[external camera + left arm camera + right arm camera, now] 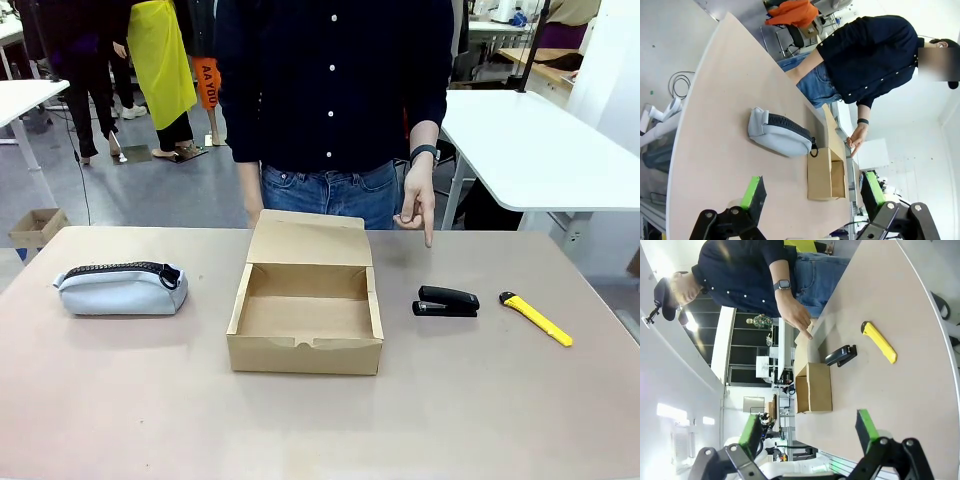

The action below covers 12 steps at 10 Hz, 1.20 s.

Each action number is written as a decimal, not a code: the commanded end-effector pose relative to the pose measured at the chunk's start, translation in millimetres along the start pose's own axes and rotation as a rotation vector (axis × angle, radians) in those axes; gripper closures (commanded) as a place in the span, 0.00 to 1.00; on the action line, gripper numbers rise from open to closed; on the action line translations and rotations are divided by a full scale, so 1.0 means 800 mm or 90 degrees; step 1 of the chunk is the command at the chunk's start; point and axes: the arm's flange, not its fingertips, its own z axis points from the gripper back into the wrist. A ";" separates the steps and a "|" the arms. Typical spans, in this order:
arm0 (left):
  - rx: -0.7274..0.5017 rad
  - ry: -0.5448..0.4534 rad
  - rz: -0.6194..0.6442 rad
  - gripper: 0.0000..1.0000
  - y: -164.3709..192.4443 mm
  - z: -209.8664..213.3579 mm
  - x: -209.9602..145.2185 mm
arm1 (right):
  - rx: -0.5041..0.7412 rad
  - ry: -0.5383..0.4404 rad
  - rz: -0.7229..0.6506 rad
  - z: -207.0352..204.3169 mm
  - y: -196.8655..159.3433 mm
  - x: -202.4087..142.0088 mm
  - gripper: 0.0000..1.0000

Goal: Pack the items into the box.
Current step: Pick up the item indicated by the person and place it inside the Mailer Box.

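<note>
Table (120, 400): beige top, with the things spread in a row across it.
Box (305, 355): in the middle, lid flap folded back towards the person, nothing inside, so it looks ready for filling.
Pouch (120, 290): zipper up, well left of the box, on the left arm's side.
Left gripper (811, 187): jaws wide apart, holding nothing, above the table.
Right gripper (807, 424): the same, apart and holding nothing.
Person's hand (418, 205): forefinger aimed down behind the stapler, seemingly singling it out.
Utility knife (537, 319): far right, lying at an angle.
Stapler (446, 301): between box and knife.
</note>
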 end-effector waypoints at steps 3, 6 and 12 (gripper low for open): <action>-0.005 -0.006 -0.015 0.00 -0.001 -0.002 -0.001 | 0.008 -0.010 0.018 -0.002 0.001 -0.001 0.00; -0.005 -0.006 -0.015 0.00 -0.001 -0.002 -0.001 | 0.008 -0.010 0.018 -0.002 0.001 -0.001 0.00; -0.005 -0.006 -0.015 0.00 -0.001 -0.002 -0.001 | -0.124 0.328 0.382 -0.133 0.123 0.027 0.00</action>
